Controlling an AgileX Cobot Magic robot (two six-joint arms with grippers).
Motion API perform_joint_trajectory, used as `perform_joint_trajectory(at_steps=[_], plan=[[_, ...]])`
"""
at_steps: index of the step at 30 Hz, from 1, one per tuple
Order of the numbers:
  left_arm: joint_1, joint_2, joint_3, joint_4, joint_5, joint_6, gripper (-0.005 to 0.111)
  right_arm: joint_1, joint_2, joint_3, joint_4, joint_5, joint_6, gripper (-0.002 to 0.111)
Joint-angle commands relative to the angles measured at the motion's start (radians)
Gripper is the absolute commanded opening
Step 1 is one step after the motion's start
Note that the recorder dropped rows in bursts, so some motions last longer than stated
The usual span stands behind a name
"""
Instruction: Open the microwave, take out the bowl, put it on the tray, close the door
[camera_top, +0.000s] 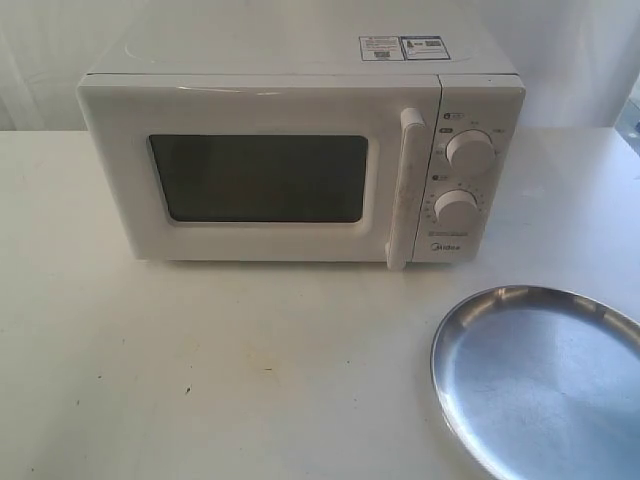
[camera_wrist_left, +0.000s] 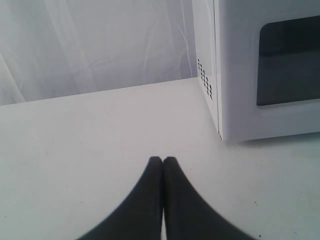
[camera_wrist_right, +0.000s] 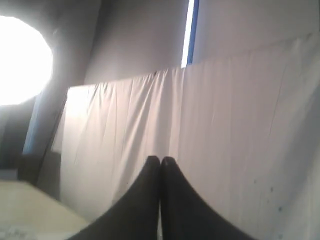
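A white microwave (camera_top: 300, 150) stood in the upper middle of the exterior view, on a pale surface (camera_top: 200, 370); its door (camera_top: 260, 170) was shut, and the inside could not be made out through the dark window (camera_top: 262, 178); a tall white handle (camera_top: 405, 190) ran down the door's right edge; two round white knobs (camera_top: 468, 152) sat one above the other to the right of it. A round, shiny silver tray (camera_top: 545, 385) lay flat on the surface in the lower right corner of the frame, in front of the microwave's knob side and apart from it.

The left wrist view showed the left gripper (camera_wrist_left: 162, 161) above the surface; its dark fingers (camera_wrist_left: 147, 195) were pressed together, tip against tip, holding nothing; ahead of them and off to one side stood a corner of the microwave, with vent holes (camera_wrist_left: 205, 80) in its side wall and part of the window; white cloth (camera_wrist_left: 100, 45) hung behind.

The right wrist view showed the right gripper (camera_wrist_right: 160, 161) facing draped white cloth; its fingers (camera_wrist_right: 177, 205) were likewise pressed together and empty; a bright round light (camera_wrist_right: 20, 60) glared beside the cloth.
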Motion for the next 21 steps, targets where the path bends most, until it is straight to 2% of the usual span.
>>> perform_joint_trajectory(at_steps=[1, 5, 10, 17, 21], plan=[[-0.001, -0.002, -0.003, -0.008, -0.004, 0.0, 0.0, -0.001, 0.307, -0.06, -0.181, -0.08, 0.018, 0.0], [-0.001, -0.002, -0.003, -0.008, -0.004, 0.0, 0.0, -0.001, 0.55, -0.062, -0.207, -0.18, -0.056, 0.0], [-0.001, -0.002, -0.003, -0.008, -0.004, 0.0, 0.0, -0.003, 0.707, -0.037, -0.245, -0.197, -0.204, 0.0], [-0.001, -0.002, -0.003, -0.008, -0.004, 0.0, 0.0, -0.004, 0.726, 0.022, -0.212, -0.116, -0.303, 0.0], [-0.001, -0.002, -0.003, -0.008, -0.004, 0.0, 0.0, -0.004, 0.726, 0.06, -0.118, 0.023, -0.326, 0.0]])
